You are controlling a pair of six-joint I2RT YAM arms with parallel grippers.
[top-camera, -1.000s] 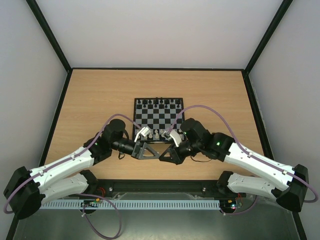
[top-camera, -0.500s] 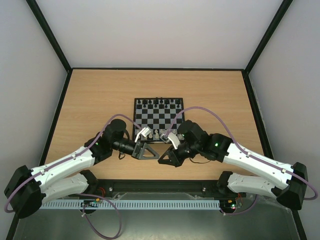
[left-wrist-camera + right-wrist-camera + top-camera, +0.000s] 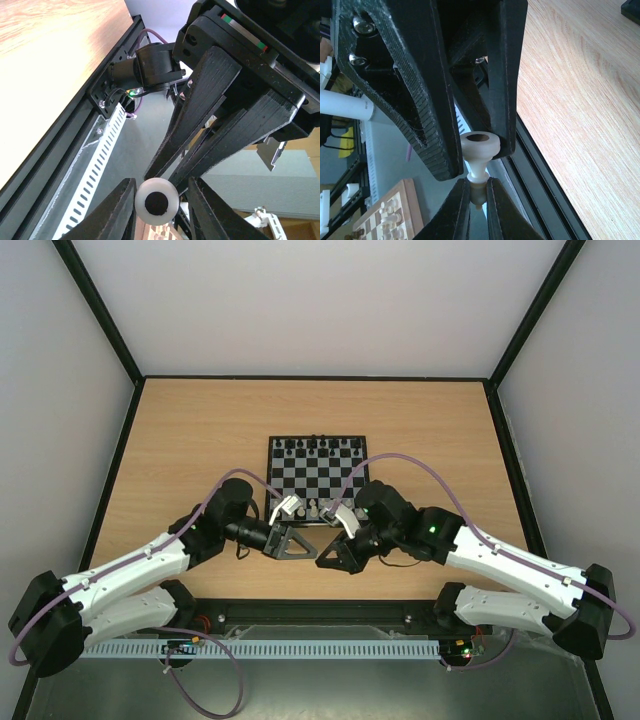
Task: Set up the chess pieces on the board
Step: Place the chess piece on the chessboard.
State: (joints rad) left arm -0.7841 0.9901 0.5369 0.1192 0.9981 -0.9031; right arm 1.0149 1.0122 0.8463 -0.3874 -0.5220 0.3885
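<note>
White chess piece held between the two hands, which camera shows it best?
Right wrist view: the chess piece shows side-on, base to top, pinched in the right hand. The left wrist view shows only its round underside inside the left hand. From above it cannot be made out.

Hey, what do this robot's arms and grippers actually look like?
The left arm and right arm have white shells, black joints and a looping purple cable each. A green light glows on the right. The left gripper and right gripper have black, ridged, tapering fingers.
</note>
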